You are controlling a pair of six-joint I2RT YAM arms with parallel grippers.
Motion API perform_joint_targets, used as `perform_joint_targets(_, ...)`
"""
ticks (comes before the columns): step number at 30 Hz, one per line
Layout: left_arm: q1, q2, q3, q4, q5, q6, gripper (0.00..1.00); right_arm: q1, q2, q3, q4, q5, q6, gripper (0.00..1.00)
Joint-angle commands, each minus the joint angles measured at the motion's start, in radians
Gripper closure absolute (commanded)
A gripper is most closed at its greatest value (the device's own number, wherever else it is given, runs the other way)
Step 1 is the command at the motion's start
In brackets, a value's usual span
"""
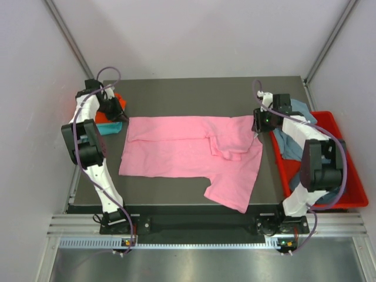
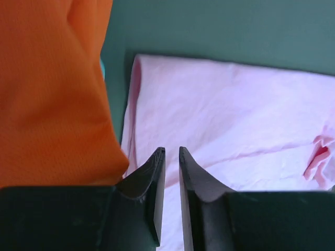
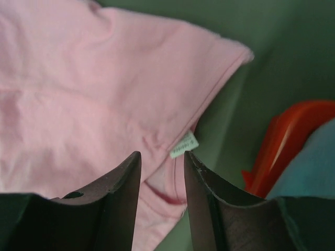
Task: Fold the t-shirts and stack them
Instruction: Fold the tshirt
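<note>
A large pink t-shirt (image 1: 182, 153) lies spread flat across the dark table, one sleeve folded in near its middle. My left gripper (image 1: 117, 110) hovers at the shirt's far left corner, jaws a narrow gap apart and empty; the wrist view shows it (image 2: 170, 152) over the pink cloth (image 2: 235, 115). An orange t-shirt (image 1: 104, 119) lies on a teal one (image 1: 113, 127) just left of it, and fills the left of the wrist view (image 2: 52, 94). My right gripper (image 1: 257, 123) is open and empty (image 3: 162, 156) above the pink collar and its white label (image 3: 184, 145).
A red plastic bin (image 1: 352, 188) stands along the table's right edge, holding grey-blue t-shirts (image 1: 302, 110); it shows in the right wrist view (image 3: 282, 141) too. Both arms reach to the shirt's far corners. White walls enclose the table.
</note>
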Motion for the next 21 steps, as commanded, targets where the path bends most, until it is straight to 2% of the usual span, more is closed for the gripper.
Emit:
perform_joint_targets(1, -0.006, 0.047, 0.096, 0.032, 0.063, 0.047, 0.78, -0.016, 0.094, 0.128, 0.086, -0.011, 0.038, 0.61)
perform_joint_targets(5, -0.014, 0.094, 0.137, 0.038, 0.066, 0.058, 0.78, -0.015, 0.189, 0.254, 0.090, 0.027, 0.025, 0.61)
perform_joint_targets(10, -0.026, 0.157, 0.150, 0.039, 0.080, 0.063, 0.78, -0.006, 0.263, 0.330, 0.086, 0.121, -0.003, 0.63)
perform_joint_targets(21, -0.038, 0.202, 0.157, 0.039, 0.074, 0.041, 0.78, 0.043, 0.286, 0.340, 0.066, 0.182, -0.025, 0.66)
